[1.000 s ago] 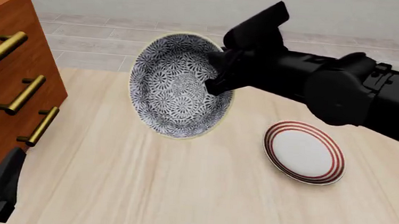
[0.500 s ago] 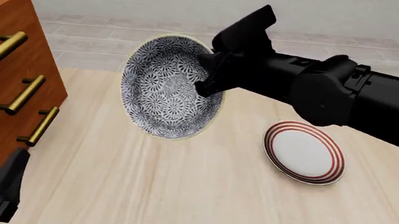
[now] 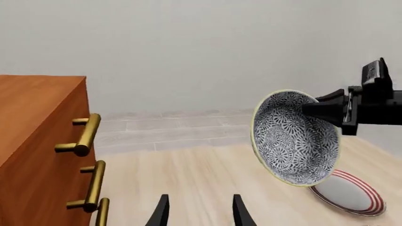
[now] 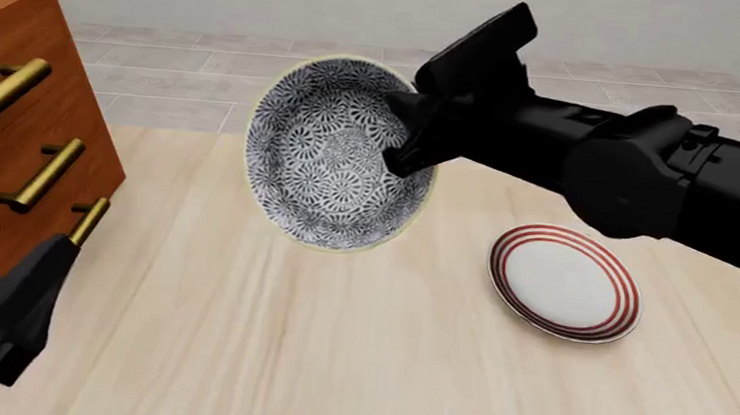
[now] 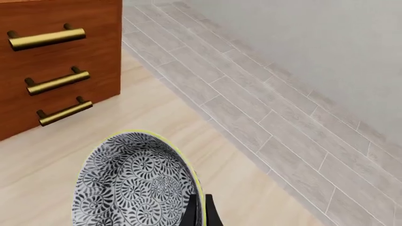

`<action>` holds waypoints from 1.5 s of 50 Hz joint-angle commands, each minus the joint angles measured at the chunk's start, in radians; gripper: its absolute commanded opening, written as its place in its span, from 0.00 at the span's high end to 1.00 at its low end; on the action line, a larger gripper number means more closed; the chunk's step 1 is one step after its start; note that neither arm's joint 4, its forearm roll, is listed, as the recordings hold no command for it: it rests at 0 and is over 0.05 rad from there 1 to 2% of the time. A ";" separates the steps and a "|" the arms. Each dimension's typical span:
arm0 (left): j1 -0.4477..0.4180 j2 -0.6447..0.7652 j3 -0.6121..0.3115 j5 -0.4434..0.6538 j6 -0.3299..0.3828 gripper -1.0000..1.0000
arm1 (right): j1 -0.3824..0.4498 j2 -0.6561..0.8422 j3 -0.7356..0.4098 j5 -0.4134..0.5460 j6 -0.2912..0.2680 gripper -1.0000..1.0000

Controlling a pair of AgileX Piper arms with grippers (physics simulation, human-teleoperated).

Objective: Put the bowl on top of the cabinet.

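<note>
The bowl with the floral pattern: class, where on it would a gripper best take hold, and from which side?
On the thin rim. The bowl is deep and too wide to span, so one finger probably belongs inside the wall and one outside. The right gripper already pinches its right edge that way, holding it tipped on its side in the air.

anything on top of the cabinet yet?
No object shows on the visible part of the cabinet top. The bowl hangs tilted in the right gripper. The far part is out of frame.
</note>
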 commanded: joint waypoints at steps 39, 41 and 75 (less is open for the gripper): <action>-0.353 0.345 -0.146 -0.363 -0.111 0.00 | -0.011 -0.050 0.040 -0.036 -0.054 1.00; -0.365 0.361 -0.150 -0.370 -0.103 0.00 | -0.010 -0.050 0.039 -0.034 -0.053 1.00; -0.412 0.605 -0.197 -0.531 -0.092 0.00 | 0.008 -0.058 0.035 -0.028 -0.045 1.00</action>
